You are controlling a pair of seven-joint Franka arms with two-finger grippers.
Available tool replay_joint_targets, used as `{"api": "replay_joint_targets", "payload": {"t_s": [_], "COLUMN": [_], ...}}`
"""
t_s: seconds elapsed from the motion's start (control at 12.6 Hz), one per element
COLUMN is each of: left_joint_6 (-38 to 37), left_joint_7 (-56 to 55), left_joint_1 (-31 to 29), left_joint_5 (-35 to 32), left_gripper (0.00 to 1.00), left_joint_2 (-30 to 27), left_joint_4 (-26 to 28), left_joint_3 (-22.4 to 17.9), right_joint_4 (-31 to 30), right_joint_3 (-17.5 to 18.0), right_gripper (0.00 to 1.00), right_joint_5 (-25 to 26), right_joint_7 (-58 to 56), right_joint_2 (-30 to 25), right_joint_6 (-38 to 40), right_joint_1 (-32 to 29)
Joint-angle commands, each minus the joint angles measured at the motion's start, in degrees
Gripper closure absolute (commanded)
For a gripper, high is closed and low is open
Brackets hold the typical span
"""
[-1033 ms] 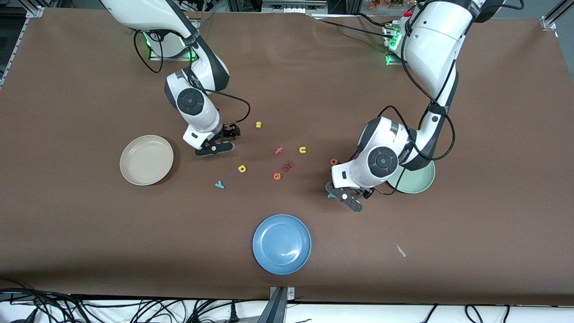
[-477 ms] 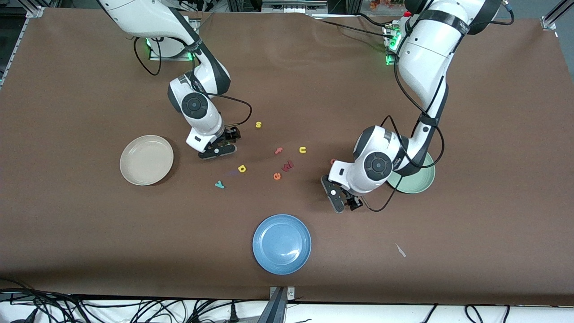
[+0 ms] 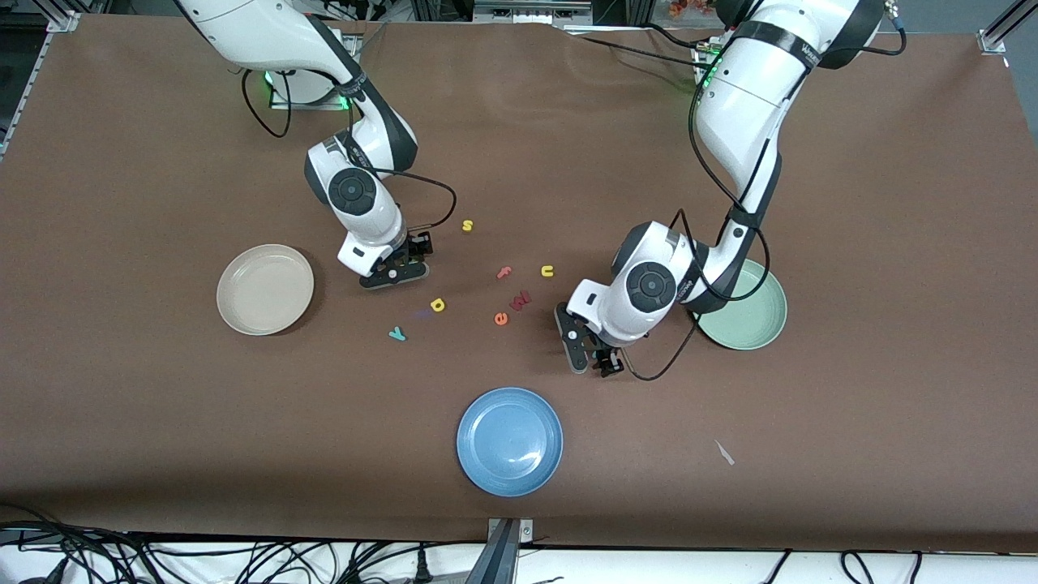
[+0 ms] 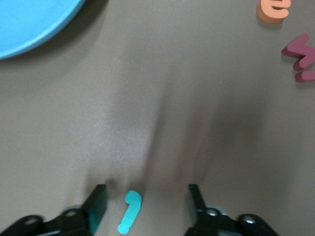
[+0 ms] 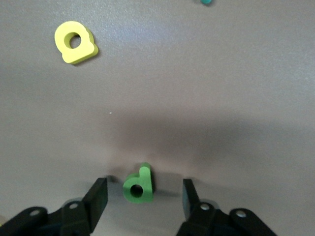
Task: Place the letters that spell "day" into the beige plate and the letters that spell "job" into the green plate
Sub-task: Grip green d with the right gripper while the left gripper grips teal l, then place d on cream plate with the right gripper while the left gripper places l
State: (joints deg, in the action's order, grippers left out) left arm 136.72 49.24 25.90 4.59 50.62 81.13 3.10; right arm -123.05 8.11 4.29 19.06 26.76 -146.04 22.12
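Observation:
My left gripper (image 3: 585, 354) (image 4: 147, 206) is low over the table between the blue plate and the green plate (image 3: 758, 324). Its jaws stand open around the teal j (image 4: 130, 211), which lies flat, closer to one finger and touching neither. My right gripper (image 3: 397, 272) (image 5: 142, 194) is down beside the beige plate (image 3: 265, 289), open, with the green d (image 5: 138, 186) lying between its fingers, untouched. The yellow a (image 3: 438, 305) (image 5: 75, 42) and the teal y (image 3: 396, 333) lie nearer the front camera than the right gripper. Both plates are bare.
A blue plate (image 3: 509, 440) (image 4: 29, 19) sits near the table's front edge. Loose letters lie mid-table: yellow s (image 3: 467, 225), pink f (image 3: 504, 272), yellow u (image 3: 547, 271), maroon w (image 3: 519, 301) (image 4: 302, 51), orange e (image 3: 500, 319) (image 4: 273, 9). A small scrap (image 3: 724, 453) lies toward the left arm's end.
The left gripper has slid away from the green plate toward the table's middle and turned. Both grippers' jaws have narrowed. The right gripper has barely moved.

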Motion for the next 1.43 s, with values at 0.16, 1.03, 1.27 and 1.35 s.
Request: {"api": "replay_joint_targets", "payload": {"t_s": [0.16,1.03,1.27,1.35], "left_joint_6": [0.04,-2.76,-12.65,-17.32], "left_joint_7": [4.11,3.77,-1.57,-3.08], "left_joint_1": [-0.5,-1.47,-3.22,-4.53], "left_joint_5": [0.15,0.85,0.77,0.51], "left_gripper": [0.43,1.0,1.0,1.0], "left_joint_2": [1.23,-0.96,-5.42,-7.27], "left_joint_4": [-1.94,-1.85,-1.15,-0.98], "left_joint_3": [-0.55,-0.55,-0.73,-0.82], "right_joint_4": [0.88,1.23,0.88,1.05], "right_joint_3": [0.07,-1.68,-6.5,-8.79], "right_gripper": [0.47,0.94,0.94,0.94], "right_joint_5": [0.9,0.11,0.11,0.02], "right_joint_7": [-0.6,-1.74,-2.1,-4.1], "right_joint_2": [1.36,-2.59,-5.04,-6.27], "right_joint_6": [-1.26,2.95,4.53,6.89], "right_joint_1": [-0.06,-0.33,-0.33,-0.42]}}
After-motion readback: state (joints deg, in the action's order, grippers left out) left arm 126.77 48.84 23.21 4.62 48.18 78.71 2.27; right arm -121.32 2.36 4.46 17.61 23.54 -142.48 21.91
